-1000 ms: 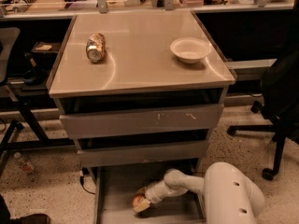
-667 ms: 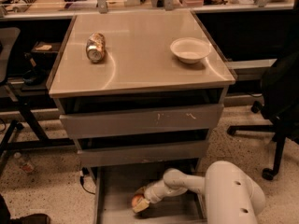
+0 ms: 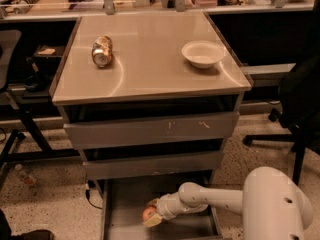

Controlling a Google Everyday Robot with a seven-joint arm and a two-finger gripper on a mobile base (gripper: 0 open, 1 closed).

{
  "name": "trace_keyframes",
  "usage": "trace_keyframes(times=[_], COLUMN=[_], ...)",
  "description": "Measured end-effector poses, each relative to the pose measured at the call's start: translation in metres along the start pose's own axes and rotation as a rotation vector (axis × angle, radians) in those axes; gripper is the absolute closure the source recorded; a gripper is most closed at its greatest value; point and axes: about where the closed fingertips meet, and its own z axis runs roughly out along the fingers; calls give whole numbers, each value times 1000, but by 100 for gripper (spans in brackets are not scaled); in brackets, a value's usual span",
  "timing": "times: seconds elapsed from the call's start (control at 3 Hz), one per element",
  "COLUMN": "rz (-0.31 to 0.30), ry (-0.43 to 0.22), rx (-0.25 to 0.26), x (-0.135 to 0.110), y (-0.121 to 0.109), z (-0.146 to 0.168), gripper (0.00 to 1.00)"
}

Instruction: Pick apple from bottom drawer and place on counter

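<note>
Gripper (image 3: 152, 212) rose in the past second, fingers (image 3: 152, 221) clamped on the apple (image 3: 148, 214), toward seven o'clock in the bottom drawer (image 3: 122, 211), so the lift looked under way.

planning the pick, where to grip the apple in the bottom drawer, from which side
The apple across its round middle, from the view's right: the gripper is at it there in the bottom drawer, and the upper drawers likely crowd a top approach.

Three drawers (image 3: 150, 129), one can (image 3: 102, 51), bowl (image 3: 203, 53), apple (image 3: 148, 214) by pincer (image 3: 152, 212)
</note>
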Motion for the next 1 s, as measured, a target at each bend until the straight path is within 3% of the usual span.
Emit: trace_keyframes(times=[0.33,0.67,1.0], rz=[12,50,50], ry=[-7,14,14], rx=[73,150,149], x=[-15,-27,-27], y=[20,55,55], z=[-31,-67,-67], gripper=[100,100,100])
